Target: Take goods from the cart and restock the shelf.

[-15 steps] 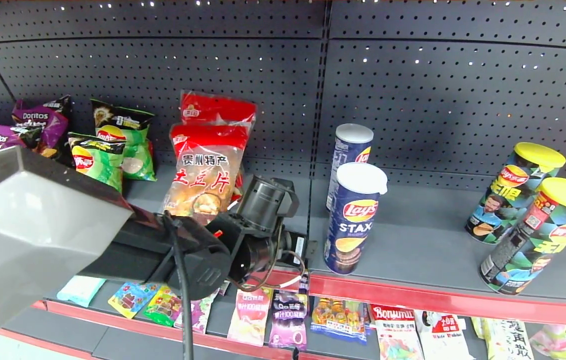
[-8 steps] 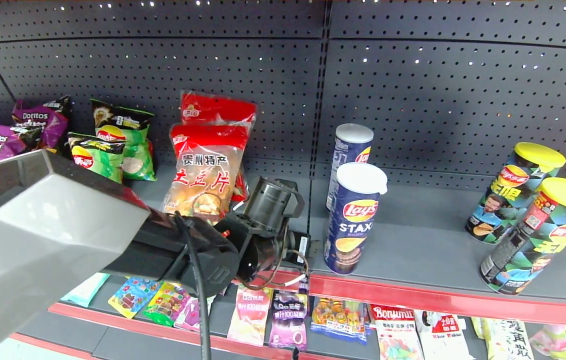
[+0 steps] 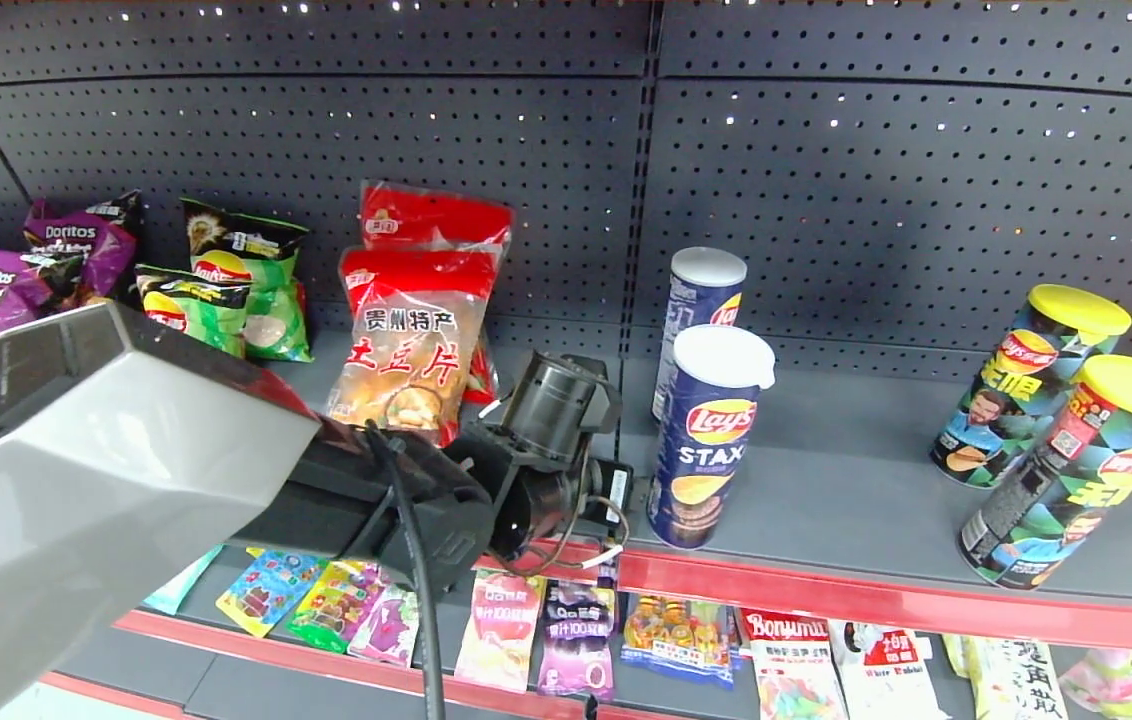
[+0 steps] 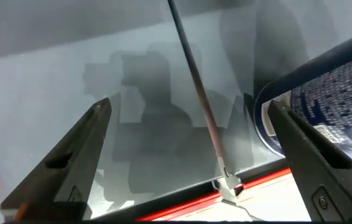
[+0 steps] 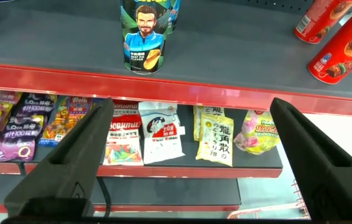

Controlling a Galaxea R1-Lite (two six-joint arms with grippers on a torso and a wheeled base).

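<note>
At shelf [image 3: 856, 480] front edge, left hand [image 4: 189, 106], spread and empty, has edged right toward blue can [image 3: 711, 430] over last second; nothing held, fresh pickup needed.

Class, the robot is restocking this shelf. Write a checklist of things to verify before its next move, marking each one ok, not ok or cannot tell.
1. Open left gripper: ok.
2. Goods in left gripper: not ok, nothing between its fingers.
3. Goods in right gripper: not ok, open and empty.
4. Bare shelf under left gripper: ok.
5. Upright front blue can: ok.
6. Clearance between left gripper and that can: cannot tell, one finger is close beside it.
</note>
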